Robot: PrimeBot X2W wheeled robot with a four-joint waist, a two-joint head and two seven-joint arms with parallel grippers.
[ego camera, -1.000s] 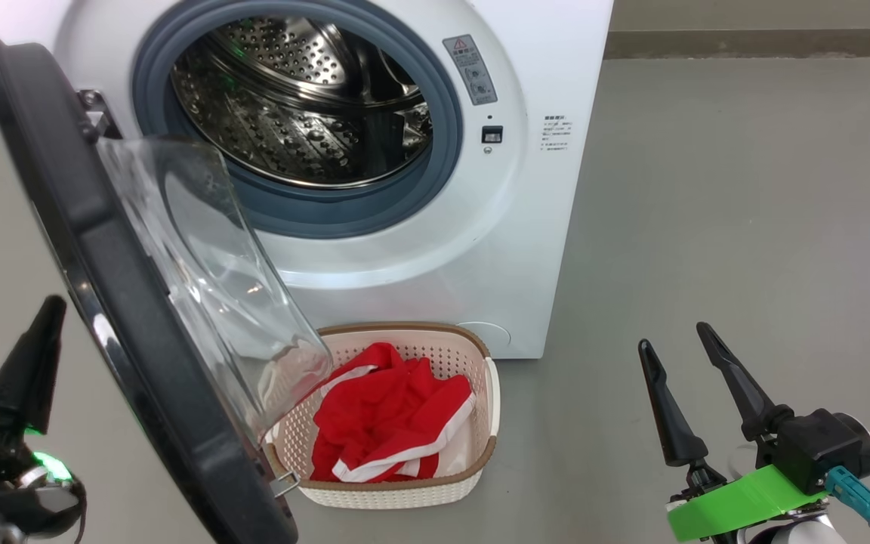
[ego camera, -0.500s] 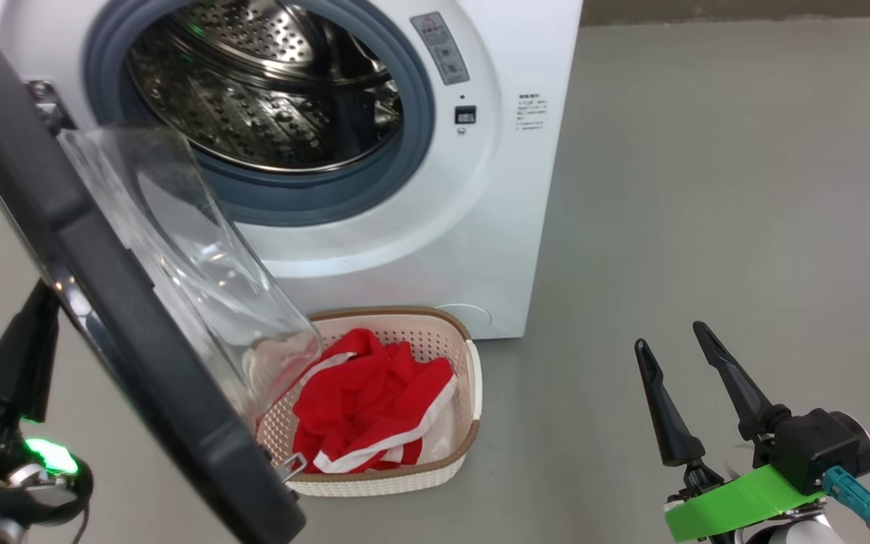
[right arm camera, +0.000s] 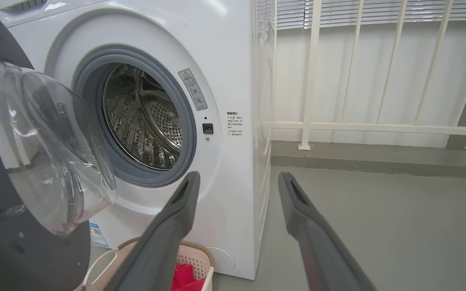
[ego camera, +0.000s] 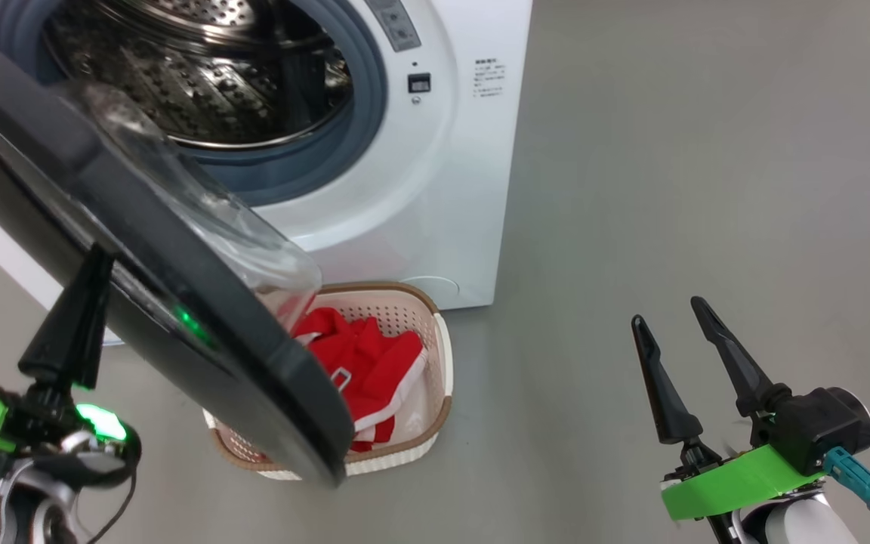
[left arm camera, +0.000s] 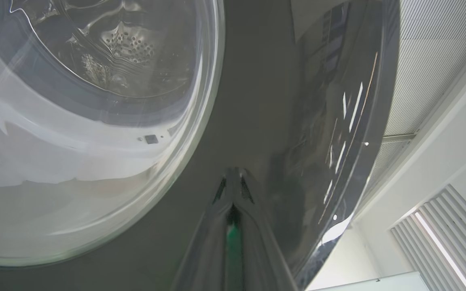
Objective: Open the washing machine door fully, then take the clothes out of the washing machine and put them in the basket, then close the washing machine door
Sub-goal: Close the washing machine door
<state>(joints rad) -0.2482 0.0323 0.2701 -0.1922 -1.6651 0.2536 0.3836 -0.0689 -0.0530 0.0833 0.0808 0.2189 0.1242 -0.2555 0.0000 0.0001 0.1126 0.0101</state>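
Observation:
The washing machine [ego camera: 442, 189] stands with its steel drum [ego camera: 201, 68] exposed. The washing machine door [ego camera: 140, 249] hangs partly swung, black rim toward me, with its glass bowl [ego camera: 254, 249] over the basket. My left gripper [ego camera: 101, 257] is shut, its tip against the door's outer face; the left wrist view has the shut gripper [left arm camera: 233, 178] pressed on the glossy door rim [left arm camera: 265, 101]. The red clothes [ego camera: 363, 363] lie in the cream basket [ego camera: 435, 332] below the door. My right gripper [ego camera: 665, 311] is open and holds nothing, well to the machine's right; in its wrist view the right gripper [right arm camera: 238, 178] faces the machine [right arm camera: 233, 60].
Grey floor [ego camera: 669, 151] stretches to the right of the machine. A white railing [right arm camera: 310, 81] and wall stand behind it in the right wrist view. The basket [right arm camera: 194, 252] sits hard against the machine's front foot.
The head camera has shifted, sliding the scene left. The door has swung further toward the machine and covers more of the basket. My left gripper has come up against its outer face.

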